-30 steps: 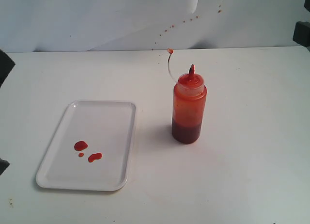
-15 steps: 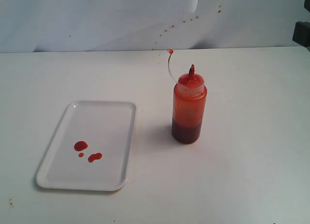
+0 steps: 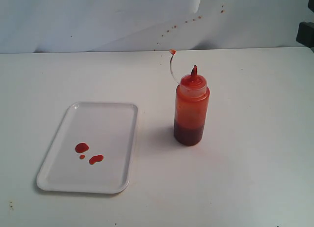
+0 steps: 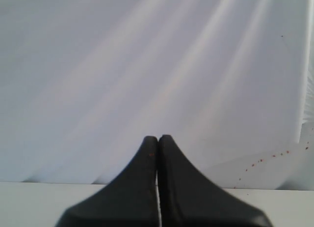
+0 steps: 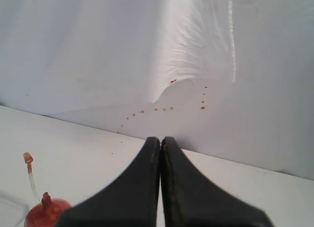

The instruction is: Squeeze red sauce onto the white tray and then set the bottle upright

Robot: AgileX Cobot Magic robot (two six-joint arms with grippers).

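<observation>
The bottle [image 3: 191, 109] stands upright on the table right of centre, orange-red with a dark red base, its nozzle up and its thin cap tether curling to the upper left. Its red top [image 5: 46, 212] shows at the edge of the right wrist view. The white tray [image 3: 117, 138] lies flat to the bottle's left, with three small blobs of red sauce [image 3: 82, 148] in its near half. My left gripper [image 4: 158, 138] is shut and empty, facing the white backdrop. My right gripper [image 5: 160, 139] is shut and empty, raised to the right of the bottle. Neither gripper's fingers show in the exterior view.
A white cloth backdrop [image 3: 98, 15] hangs behind the table, speckled with red spatter [image 3: 186, 21]. A dark part of the right arm [image 3: 306, 34] shows at the right edge. The white tabletop [image 3: 255, 163] spreads around tray and bottle.
The dark arm parts at the left edge of the exterior view have withdrawn out of sight. Bottle, tray and sauce have not moved.
</observation>
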